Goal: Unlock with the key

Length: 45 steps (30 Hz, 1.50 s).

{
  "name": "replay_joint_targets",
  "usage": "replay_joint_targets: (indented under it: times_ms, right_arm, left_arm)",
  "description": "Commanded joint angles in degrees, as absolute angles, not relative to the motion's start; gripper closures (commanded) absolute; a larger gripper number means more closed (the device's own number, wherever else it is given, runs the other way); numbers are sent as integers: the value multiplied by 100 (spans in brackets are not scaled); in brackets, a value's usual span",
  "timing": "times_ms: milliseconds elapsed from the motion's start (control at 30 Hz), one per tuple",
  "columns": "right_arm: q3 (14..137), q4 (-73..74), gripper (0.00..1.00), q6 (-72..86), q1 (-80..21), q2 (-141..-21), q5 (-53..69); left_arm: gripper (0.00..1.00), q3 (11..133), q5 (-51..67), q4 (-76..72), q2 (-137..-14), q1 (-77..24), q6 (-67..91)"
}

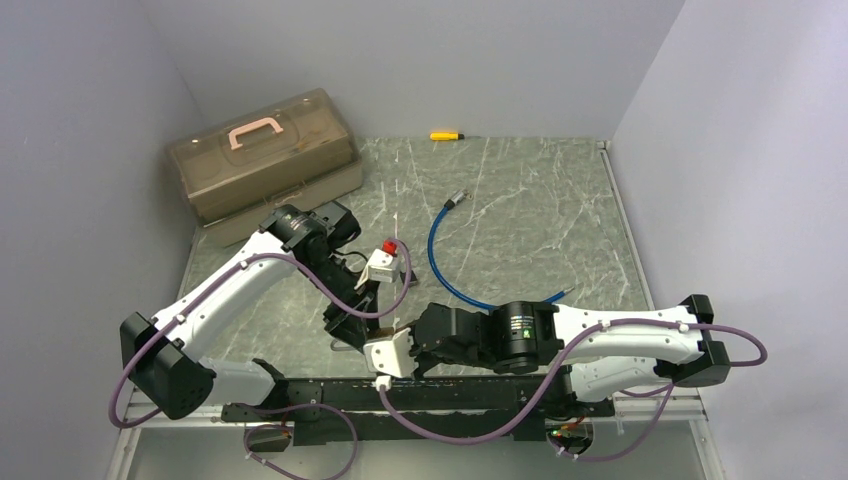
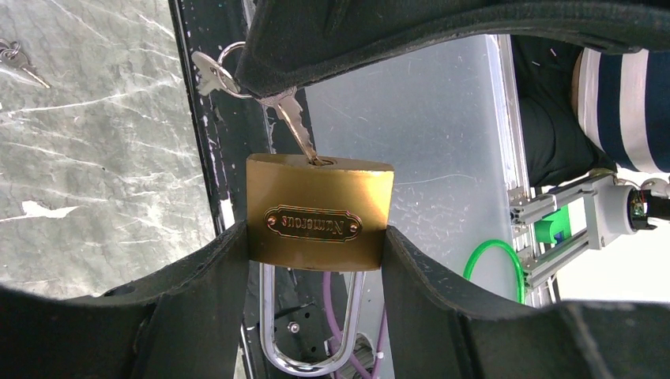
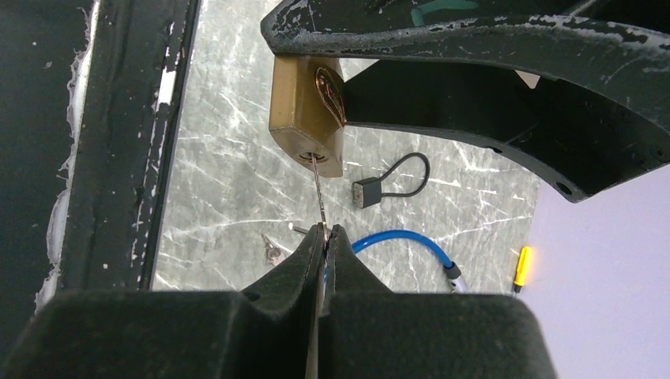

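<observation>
Your left hand [image 2: 316,241] clamped on padlock [image 2: 319,209] body, shackle [image 2: 310,359] hanging below it. Your right hand [image 3: 324,237] pinched tight on key [image 3: 318,193]; blade tip just ahead, in keyway [image 3: 310,155]. Done: both grasps, insertion begun. Left: seat fully, turn. Shackle looks latched, not yet sprung.

Key [image 3: 318,189]: bow was hidden between the right claw [image 3: 325,230] pads, tip buried in the padlock [image 3: 304,118].
Spare keys [image 2: 12,57]: were cut by the left edge.
Top view: padlock was lost among the arms.
</observation>
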<state>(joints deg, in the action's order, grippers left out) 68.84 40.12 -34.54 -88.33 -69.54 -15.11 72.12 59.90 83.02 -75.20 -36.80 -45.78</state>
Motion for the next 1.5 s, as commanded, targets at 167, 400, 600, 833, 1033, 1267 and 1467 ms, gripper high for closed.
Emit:
replay_joint_targets:
  times_ms: [167, 400, 600, 833, 1033, 1267, 1467]
  right_arm:
    - [7261, 3718, 100, -3477, -9007, -7122, -1632]
    - [7261, 3644, 100, -3403, -9129, -7126, -1673]
    - [7194, 3524, 100, -3308, -9143, -7116, -1591]
    - [7155, 3322, 100, -3227, -9175, -7139, -1632]
    - [6993, 3072, 100, -3077, -9184, -7090, -1640]
    - [6961, 2935, 100, -3016, -9192, -7085, -1591]
    - [6923, 2859, 100, -2998, -9192, -7076, -1589]
  left_arm:
    - [100, 7321, 6540, 7588, -7303, -3645, -3867]
    - [100, 7238, 6259, 7258, -7296, -3620, -3401]
    - [100, 7273, 6252, 7233, -7252, -3576, -3395]
    - [100, 7348, 6255, 7072, -7238, -3478, -3154]
    - [100, 7412, 6356, 6911, -7226, -3309, -2882]
    - [100, 7509, 6173, 7054, -7242, -3279, -2980]
    - [100, 7274, 6293, 6513, -6683, -3212, -2919]
